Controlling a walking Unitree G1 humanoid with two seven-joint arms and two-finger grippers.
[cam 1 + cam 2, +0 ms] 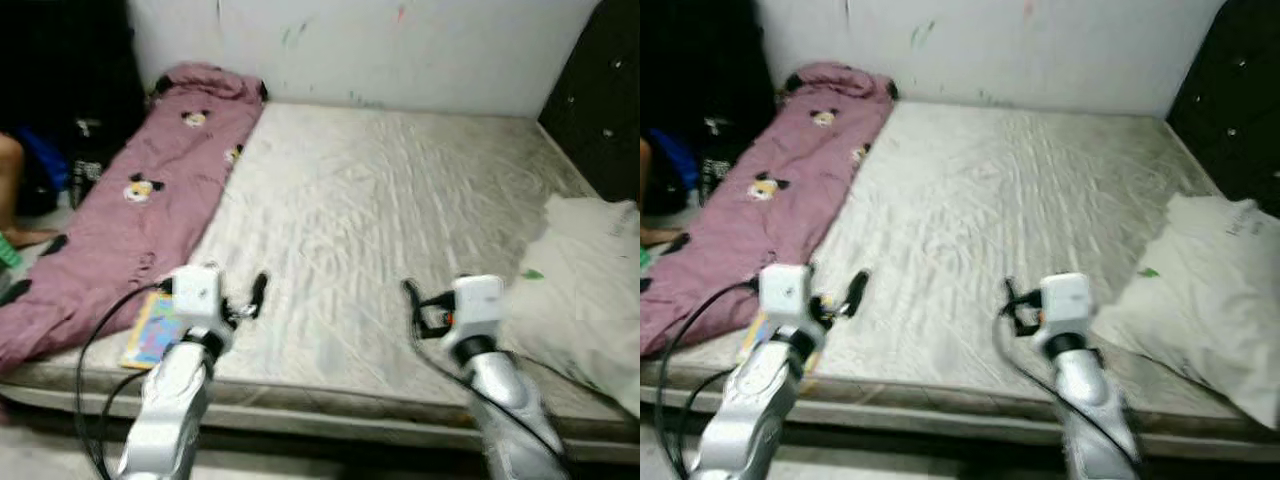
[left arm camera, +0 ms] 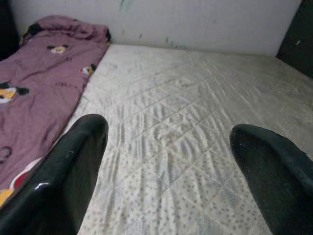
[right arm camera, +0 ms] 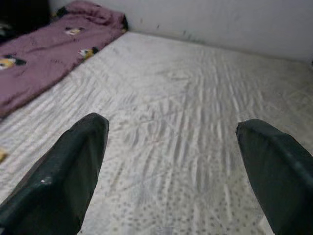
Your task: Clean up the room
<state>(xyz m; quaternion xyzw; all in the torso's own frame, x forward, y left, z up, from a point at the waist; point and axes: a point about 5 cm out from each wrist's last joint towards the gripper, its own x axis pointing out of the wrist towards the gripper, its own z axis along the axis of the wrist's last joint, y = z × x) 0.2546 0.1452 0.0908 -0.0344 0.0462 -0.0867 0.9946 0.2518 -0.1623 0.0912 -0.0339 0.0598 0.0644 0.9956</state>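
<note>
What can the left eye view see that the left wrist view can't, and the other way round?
Extra in the left eye view: the pillow, the book and the right end effector. Extra in the left wrist view: the diamond stitching on the mattress, seen close up. Both share the mattress, the pink blanket, the wall and the open left end effector.

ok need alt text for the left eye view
Two silver robot arms reach over a bare quilted mattress, left gripper and right gripper both empty. A pink cartoon-print blanket lies along its left side, a white pillow at the right.
</note>
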